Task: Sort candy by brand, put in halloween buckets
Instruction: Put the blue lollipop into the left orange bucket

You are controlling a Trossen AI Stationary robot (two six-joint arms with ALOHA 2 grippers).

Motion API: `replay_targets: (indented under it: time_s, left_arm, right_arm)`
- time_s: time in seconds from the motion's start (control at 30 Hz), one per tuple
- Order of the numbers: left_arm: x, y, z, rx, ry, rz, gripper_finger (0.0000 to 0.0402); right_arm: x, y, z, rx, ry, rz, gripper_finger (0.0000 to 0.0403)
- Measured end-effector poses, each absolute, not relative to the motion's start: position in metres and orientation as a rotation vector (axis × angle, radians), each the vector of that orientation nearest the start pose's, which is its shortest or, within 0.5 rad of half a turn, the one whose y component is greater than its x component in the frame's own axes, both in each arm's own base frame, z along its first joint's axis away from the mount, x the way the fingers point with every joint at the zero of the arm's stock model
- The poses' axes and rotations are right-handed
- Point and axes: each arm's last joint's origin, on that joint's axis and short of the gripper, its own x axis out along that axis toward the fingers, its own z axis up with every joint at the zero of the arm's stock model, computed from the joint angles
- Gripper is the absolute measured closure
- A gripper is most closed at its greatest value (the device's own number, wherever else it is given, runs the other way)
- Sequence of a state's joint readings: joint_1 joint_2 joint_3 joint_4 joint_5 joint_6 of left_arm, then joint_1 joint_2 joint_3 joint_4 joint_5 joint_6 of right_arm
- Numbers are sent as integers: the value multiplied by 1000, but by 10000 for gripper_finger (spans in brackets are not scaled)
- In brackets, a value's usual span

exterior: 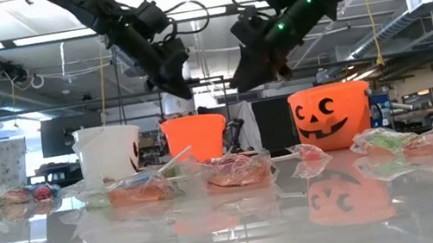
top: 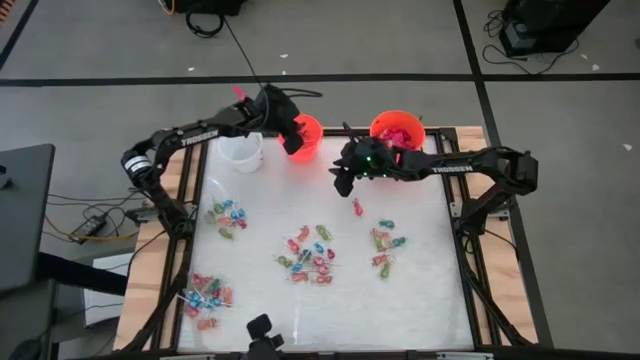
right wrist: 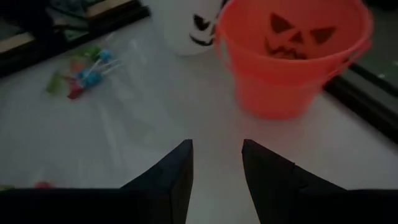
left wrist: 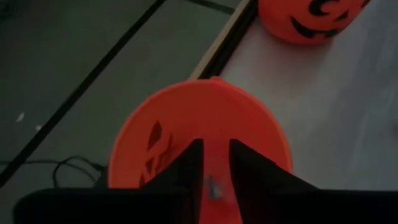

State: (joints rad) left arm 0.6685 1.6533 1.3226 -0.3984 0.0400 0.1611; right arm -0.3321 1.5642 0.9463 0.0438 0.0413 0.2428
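My left gripper [top: 296, 140] hangs open over the small orange bucket [left wrist: 199, 124], which stands at the table's far edge. A small pale piece [left wrist: 213, 186] shows through the gap between its fingers, inside the bucket. The white bucket [top: 241, 150] stands to that bucket's left and the larger orange bucket [top: 397, 128], with red candy inside, to its right. My right gripper [right wrist: 216, 144] is open and holds nothing, above the table in front of the larger bucket. A single red candy [top: 357, 207] lies just nearer than it. Piles of wrapped candy [top: 310, 255] lie on the table.
More candy piles lie at the left [top: 227, 215], right [top: 385, 245] and near left [top: 205, 295] of the white tabletop. Both arms reach in over the far half of the table. The table's wooden frame [top: 150, 260] borders it.
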Motion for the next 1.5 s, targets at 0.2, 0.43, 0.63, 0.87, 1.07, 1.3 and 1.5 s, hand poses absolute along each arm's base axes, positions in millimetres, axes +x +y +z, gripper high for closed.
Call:
replay_targets:
  time_s: [0.2,0.43,0.63,0.87,1.07,1.3,1.5]
  left_arm:
    - [275,208,298,-152,883,470,291]
    - [237,154,288,-246,987,429,301]
    - [199,108,270,-335,972,475,302]
    - [174,72,226,-405,1076,443,303]
    - [160,66,184,-422,1200,554,303]
    - [163,68,183,-444,1198,626,299]
    - [164,70,168,-458,1278,706,284]
  right_arm:
    - [316,-110,224,307,505,-366,253]
    - [318,-100,228,288,506,-277,253]
    - [317,-97,232,279,497,-259,253]
    - [317,-92,237,283,480,-225,253]
    - [314,-82,249,274,442,-194,253]
    - [313,-64,259,254,415,-150,253]
    - [312,-57,263,240,409,-130,253]
